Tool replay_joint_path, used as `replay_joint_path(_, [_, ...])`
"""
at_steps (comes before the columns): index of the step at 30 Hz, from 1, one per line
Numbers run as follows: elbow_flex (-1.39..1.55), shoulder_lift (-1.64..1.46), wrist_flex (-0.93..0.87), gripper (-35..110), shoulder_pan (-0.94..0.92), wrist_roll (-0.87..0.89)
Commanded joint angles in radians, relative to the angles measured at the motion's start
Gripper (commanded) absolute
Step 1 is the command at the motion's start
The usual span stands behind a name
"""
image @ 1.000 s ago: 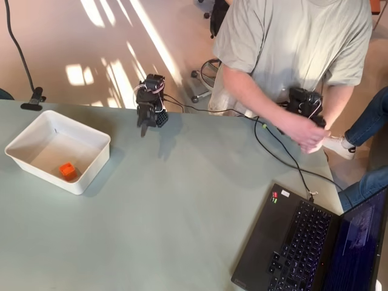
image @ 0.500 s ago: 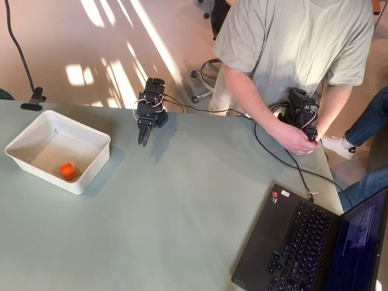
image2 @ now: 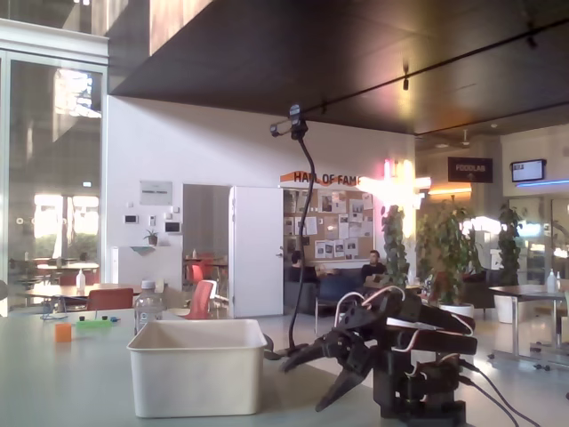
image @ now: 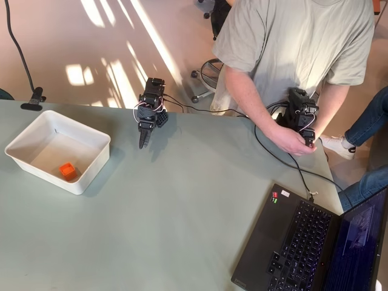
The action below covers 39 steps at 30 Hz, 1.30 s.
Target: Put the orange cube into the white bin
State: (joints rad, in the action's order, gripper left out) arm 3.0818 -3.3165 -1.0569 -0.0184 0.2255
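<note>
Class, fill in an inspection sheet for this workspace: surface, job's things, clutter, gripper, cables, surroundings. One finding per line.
Surface: pale green table, sunlit floor beyond its far edge.
Job's things: orange cube lies inside the white bin, near its front wall in the overhead view.
Clutter: open laptop at the table's lower right corner in the overhead view.
Gripper: gripper apart from the bin and holding nothing; in the fixed view its fingers are spread.
Cables: black cable runs across the table towards the laptop.
Surroundings: person stands behind the table; camera stand behind the bin in the fixed view.
</note>
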Motion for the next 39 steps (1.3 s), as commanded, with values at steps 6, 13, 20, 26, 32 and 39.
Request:
replay_joint_path(6, [-0.005,-0.017,-0.002,20,0.002,-0.003])
replay_joint_path(13, [-0.005,-0.017,-0.002,4,-0.009,-0.003])
replay_joint_path(20, [0.021,-0.015,-0.005,3,-0.011,-0.002])
replay_joint_path(26, [0.023,-0.015,-0.005,3,-0.011,-0.002])
replay_joint_path(32, [0.037,-0.015,-0.005,3,-0.011,-0.002])
replay_joint_path(39, [0.038,-0.015,-0.003,3,-0.011,-0.002])
